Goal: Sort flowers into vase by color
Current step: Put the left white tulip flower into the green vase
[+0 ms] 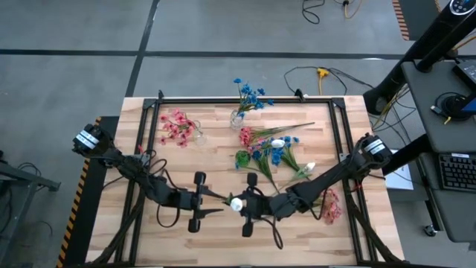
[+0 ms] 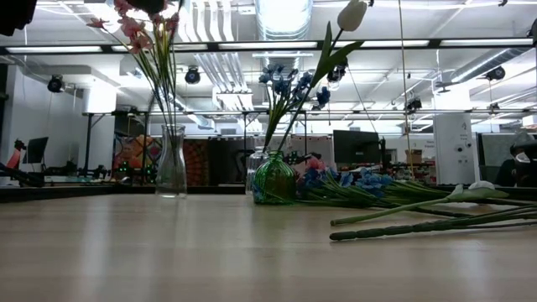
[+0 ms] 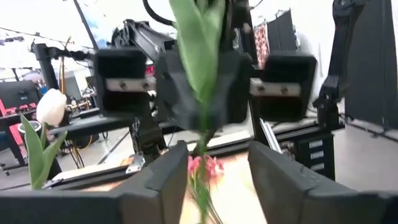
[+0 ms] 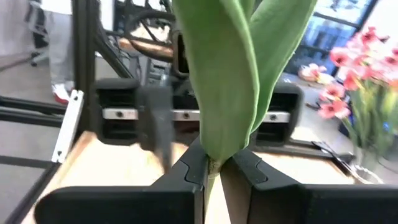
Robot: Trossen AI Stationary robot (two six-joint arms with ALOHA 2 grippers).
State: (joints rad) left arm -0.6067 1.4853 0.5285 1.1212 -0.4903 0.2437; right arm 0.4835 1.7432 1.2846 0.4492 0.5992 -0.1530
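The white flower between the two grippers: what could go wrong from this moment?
The right gripper is shut on the white flower by its stem only, just under the leaves, so the flower may pivot or slip. The left gripper is open around the same stem, facing the right one closely; they might collide during a handover. Loose flowers and the green vase lie near the right arm, which could sweep them.

Beneath both end effectors the table (image 1: 223,231) is pale, matt wood planks. Beyond them stand a clear glass vase (image 2: 171,164) and a glossy green glass vase (image 2: 274,179). The right end effector (image 4: 214,169) has matt black plastic fingers.
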